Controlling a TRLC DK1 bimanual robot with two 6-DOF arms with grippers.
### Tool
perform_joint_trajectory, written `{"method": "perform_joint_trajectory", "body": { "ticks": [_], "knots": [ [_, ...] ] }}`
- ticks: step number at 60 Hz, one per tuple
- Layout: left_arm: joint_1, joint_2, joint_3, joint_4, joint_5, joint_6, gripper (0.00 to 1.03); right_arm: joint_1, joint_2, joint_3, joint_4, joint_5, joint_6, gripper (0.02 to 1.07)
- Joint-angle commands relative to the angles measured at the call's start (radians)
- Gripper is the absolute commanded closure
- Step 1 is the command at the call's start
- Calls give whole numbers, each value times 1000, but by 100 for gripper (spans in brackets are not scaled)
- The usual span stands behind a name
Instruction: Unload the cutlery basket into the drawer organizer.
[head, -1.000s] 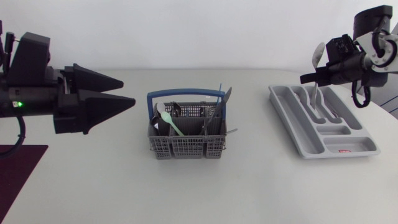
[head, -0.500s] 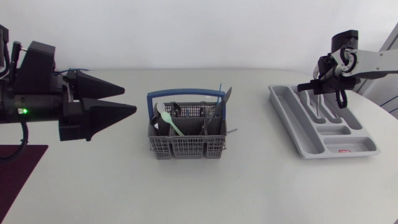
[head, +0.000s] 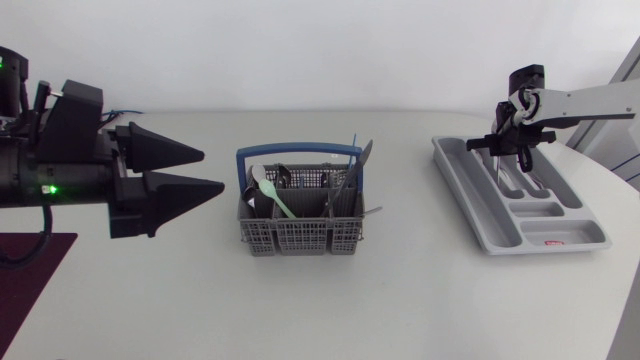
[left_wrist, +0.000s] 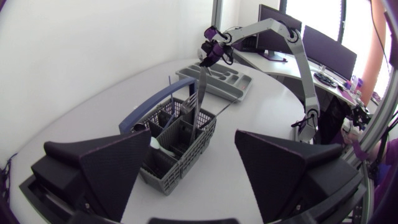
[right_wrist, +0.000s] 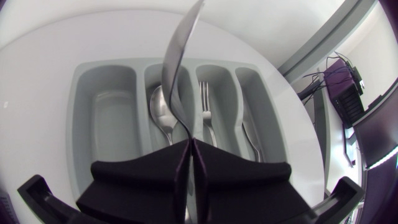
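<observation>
Cutlery basket (head: 300, 222) of grey plastic mesh, with a blue arched handle (head: 298, 150), stands mid-table. Its long axis runs across the table, and the handle follows that line. To its left the left gripper (head: 212, 170) hangs with its wedge fingers spread wide and nothing between them, tips pointing at the basket's left end. In the left wrist view the basket sits ahead of the gap, apart from both fingers. Inside it, a pale green plastic spoon (head: 272, 192) leans with its bowl up and to the left, and steel pieces at the right end stand upright, tilted rightward. Well to the right lies the grey plastic drawer organizer (head: 462, 170), its long slots running away from the table's front. A steel spoon (right_wrist: 160, 115) and a fork (right_wrist: 205, 109) lie in neighbouring slots. Above its far end the right gripper (right_wrist: 189, 142) is clamped on a slim steel utensil (right_wrist: 180, 62), probably a spoon seen edge-on, which stands steeply upright over the spoon slot.
</observation>
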Motion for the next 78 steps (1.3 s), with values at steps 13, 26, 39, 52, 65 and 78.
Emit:
{"method": "perform_joint_trajectory", "body": {
  "ticks": [13, 26, 39, 52, 65, 78],
  "knots": [
    [-37, -5, -36, 1, -32, 32, 10, -15, 107, 83, -37, 17, 31, 95],
    [-67, -5, -36, 4, -63, 32, 10, -8, 153, 129, -65, 20, 27, 89],
    [-94, -5, -39, 10, -101, 32, 10, -5, 131, 126, -63, 17, 27, 79],
    [-149, 1, -71, 56, -184, 35, 10, -8, -33, 0, -8, -10, 20, 67],
    [-220, 12, -122, 117, -290, 60, 10, 20, -317, -286, 120, -128, -40, 62],
    [-318, 81, -134, 192, -384, 96, 10, 67, -598, -566, 204, -294, -114, 55]
  ]
}}
